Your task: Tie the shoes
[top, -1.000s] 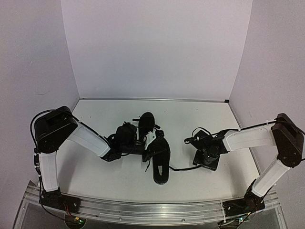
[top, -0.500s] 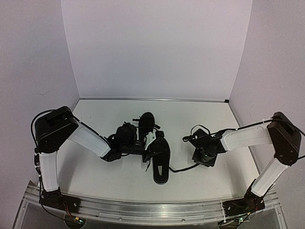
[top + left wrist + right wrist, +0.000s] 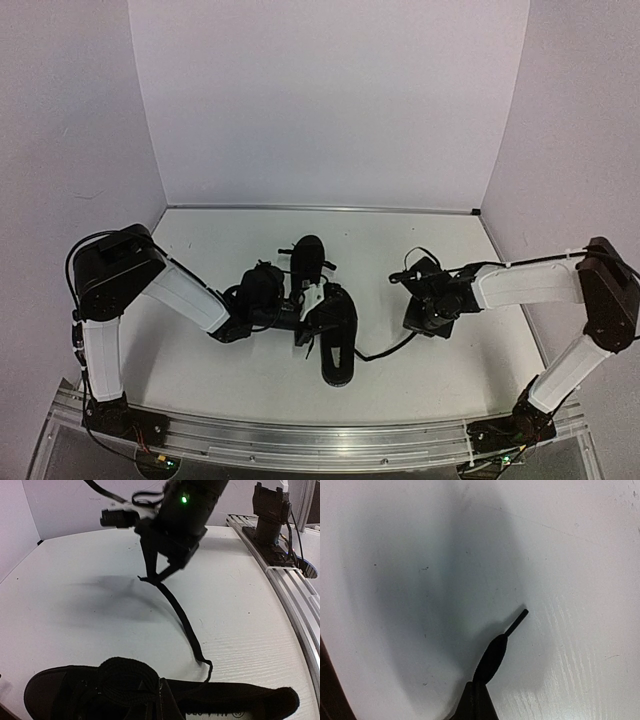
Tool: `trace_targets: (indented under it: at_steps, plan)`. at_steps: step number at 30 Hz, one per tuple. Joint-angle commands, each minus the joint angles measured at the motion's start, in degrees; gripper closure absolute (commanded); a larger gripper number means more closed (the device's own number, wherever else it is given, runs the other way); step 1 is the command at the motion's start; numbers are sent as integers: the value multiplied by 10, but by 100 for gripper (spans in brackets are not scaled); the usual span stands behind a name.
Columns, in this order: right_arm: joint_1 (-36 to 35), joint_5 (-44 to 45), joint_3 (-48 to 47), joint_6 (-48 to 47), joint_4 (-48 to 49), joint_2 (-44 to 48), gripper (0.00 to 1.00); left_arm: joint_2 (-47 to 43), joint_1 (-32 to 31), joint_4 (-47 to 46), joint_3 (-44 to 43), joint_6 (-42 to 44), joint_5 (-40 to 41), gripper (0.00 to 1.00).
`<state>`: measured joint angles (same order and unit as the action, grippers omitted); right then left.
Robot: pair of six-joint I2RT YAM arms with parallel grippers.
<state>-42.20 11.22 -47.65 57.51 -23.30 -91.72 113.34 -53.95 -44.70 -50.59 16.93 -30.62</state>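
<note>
Two black shoes lie mid-table: the near shoe (image 3: 338,345) points away from me, and the far shoe (image 3: 308,256) lies behind it. My left gripper (image 3: 310,305) is shut at the near shoe's opening (image 3: 120,680), and a thin lace seems to run in between its tips (image 3: 165,692). A long black lace (image 3: 385,350) leaves that shoe to the right and rises (image 3: 182,620) to my right gripper (image 3: 418,318), which is shut on its end. In the right wrist view the flat lace (image 3: 494,657) and its stiff tip (image 3: 520,616) stick out past the shut right gripper (image 3: 479,687), just above the white table.
A metal rail (image 3: 320,435) runs along the near table edge, and the arm bases are bolted to it. White walls close the back and both sides. The right arm's base (image 3: 270,515) stands on the rail (image 3: 295,595).
My right gripper has shut on the lace end and drawn slightly back and left, lifting the lace off the table. The left gripper has stayed shut at the shoe.
</note>
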Motion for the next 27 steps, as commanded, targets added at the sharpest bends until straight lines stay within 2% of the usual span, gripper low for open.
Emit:
trace_targets:
  at_steps: [1, 5, 9, 17, 22, 27]
  plan:
    - [12, 54, -81, -72, -34, 58, 100, -22, -2, -22, 11, 23, -9, 100]
    - [14, 61, -129, -124, -42, 62, 100, -25, -3, -19, 11, 31, -10, 100]
    - [13, 33, -176, -202, -30, 42, 100, -30, -2, -24, 19, 43, -15, 100]
    - [10, -111, -269, -313, 56, 19, 100, -55, -9, 5, 29, 85, -9, 100]
    - [-13, -201, -337, -348, 74, -36, 100, -59, -18, 26, 30, 126, 2, 100]
    - [-54, -253, -396, -366, 75, -104, 100, -57, -29, 43, 30, 165, 14, 100]
